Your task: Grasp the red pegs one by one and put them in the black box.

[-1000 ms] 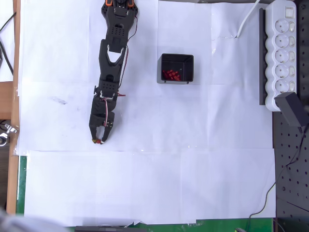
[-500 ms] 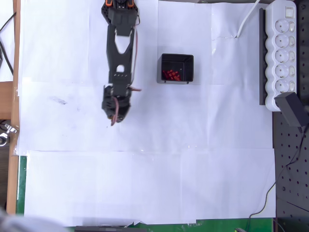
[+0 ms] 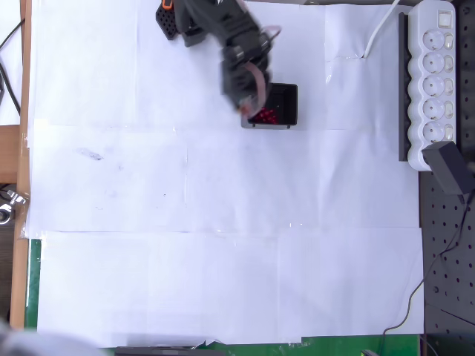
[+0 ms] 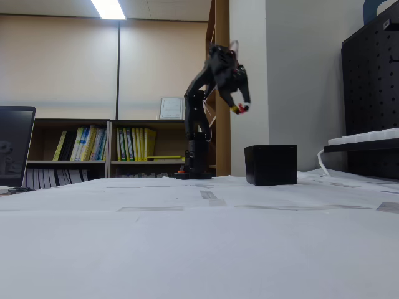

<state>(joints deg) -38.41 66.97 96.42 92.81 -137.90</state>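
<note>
Carrying: the gripper (image 4: 240, 108) is pinched together on one red peg (image 4: 242, 108), which shows as a red speck at its tip in the fixed view.
Height: it hangs well above the black box (image 4: 270, 164), seemingly so the peg clears the wall before it drops.
Overhead place: the gripper (image 3: 246, 104) is blurred by motion, its tip at the box's 9 o'clock wall, just short of the opening.
Box: the black box (image 3: 286, 93) sits on the white paper (image 3: 223, 259), at about 5 o'clock from the arm's base (image 3: 172, 18).
Contents: a cluster of red pegs (image 3: 263, 115) lies against the box's left inner side, toward 7 o'clock of its floor; the exact count is too small to tell.
Stage: judged as the carry of a late peg, since no loose pegs show on the paper.
Next: the tip likely needs to travel a little toward 3 o'clock before letting go, or the peg may strike the rim.
Bystander: a power strip (image 3: 436, 70) lies well apart at the box's 3 o'clock.
</note>
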